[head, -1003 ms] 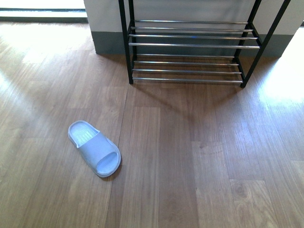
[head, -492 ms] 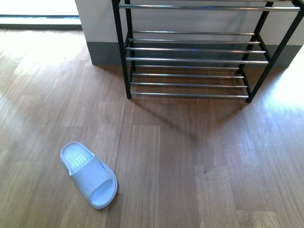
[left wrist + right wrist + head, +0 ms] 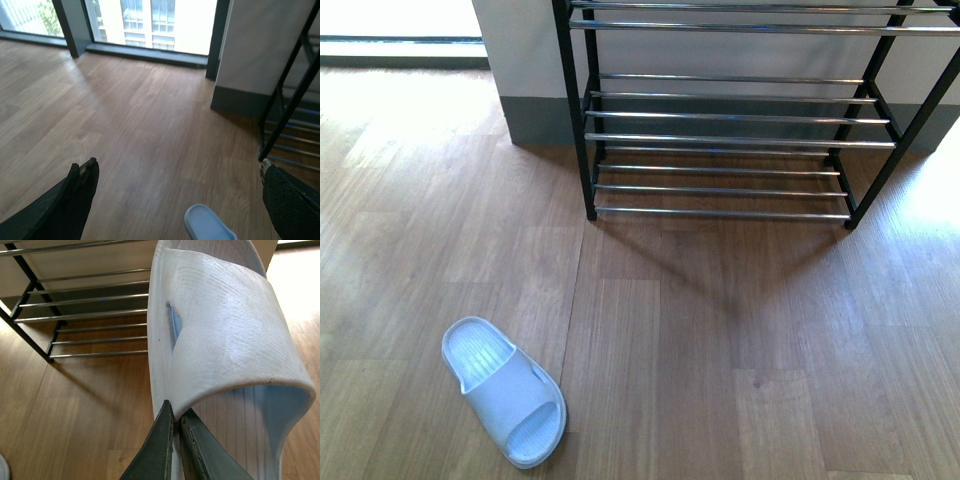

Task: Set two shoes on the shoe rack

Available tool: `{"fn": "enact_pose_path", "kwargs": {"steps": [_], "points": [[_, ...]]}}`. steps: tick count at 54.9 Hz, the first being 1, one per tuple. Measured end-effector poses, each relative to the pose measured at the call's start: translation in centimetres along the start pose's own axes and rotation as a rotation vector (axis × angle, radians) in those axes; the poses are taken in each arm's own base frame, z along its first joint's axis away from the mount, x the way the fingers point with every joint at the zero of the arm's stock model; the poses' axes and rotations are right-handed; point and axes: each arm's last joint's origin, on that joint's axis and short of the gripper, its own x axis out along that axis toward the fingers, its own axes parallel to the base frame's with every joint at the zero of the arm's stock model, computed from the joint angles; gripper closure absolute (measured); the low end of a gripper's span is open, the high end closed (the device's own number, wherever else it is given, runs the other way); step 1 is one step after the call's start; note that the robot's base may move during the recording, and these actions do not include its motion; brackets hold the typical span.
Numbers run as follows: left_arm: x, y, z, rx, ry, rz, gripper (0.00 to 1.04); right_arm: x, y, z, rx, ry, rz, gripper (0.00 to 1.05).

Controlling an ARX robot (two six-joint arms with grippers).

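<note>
The two shoes are white slide sandals. One sandal [image 3: 505,390] lies flat on the wood floor at the front left, and its heel end [image 3: 207,225] shows just below my left gripper [image 3: 177,167], which is open and empty above the floor. My right gripper [image 3: 176,412] is shut on the strap edge of the other white slide sandal [image 3: 220,340] and holds it in the air in front of the shoe rack [image 3: 75,315]. The shoe rack [image 3: 720,140], black-framed with chrome rods, stands against the wall with bare shelves. Neither arm shows in the front view.
A white wall with a grey skirting [image 3: 525,110] stands behind the rack. Floor-height windows [image 3: 150,25] run along the left side. One black rack leg [image 3: 290,105] rises near my left gripper's right finger. Wood floor [image 3: 720,340] stretches between the lying sandal and the rack.
In the front view the rack and the lying sandal have slid downward and grown a little larger. The view has drawn closer to the rack, and a higher shelf now shows.
</note>
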Motion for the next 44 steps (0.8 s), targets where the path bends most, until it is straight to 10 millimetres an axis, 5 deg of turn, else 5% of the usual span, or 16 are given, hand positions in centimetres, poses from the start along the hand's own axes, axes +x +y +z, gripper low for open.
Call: {"fn": "enact_pose_path", "kwargs": {"steps": [13, 20, 26, 34, 44], "points": [[7.8, 0.4, -0.8, 0.276, 0.165, -0.157, 0.09, 0.0, 0.0, 0.0, 0.000, 0.000, 0.000, 1.03], [12.0, -0.1, -3.2, 0.464, 0.304, -0.289, 0.09, 0.0, 0.0, 0.0, 0.000, 0.000, 0.000, 1.03], [15.1, -0.8, -6.4, 0.629, 0.447, -0.431, 0.09, 0.0, 0.0, 0.0, 0.000, 0.000, 0.000, 1.03], [19.8, -2.2, -13.0, 0.922, 0.590, -0.658, 0.09, 0.0, 0.0, 0.0, 0.000, 0.000, 0.000, 1.03], [22.3, -3.4, -19.2, 1.179, 0.650, -0.835, 0.09, 0.0, 0.0, 0.0, 0.000, 0.000, 0.000, 1.03]]}}
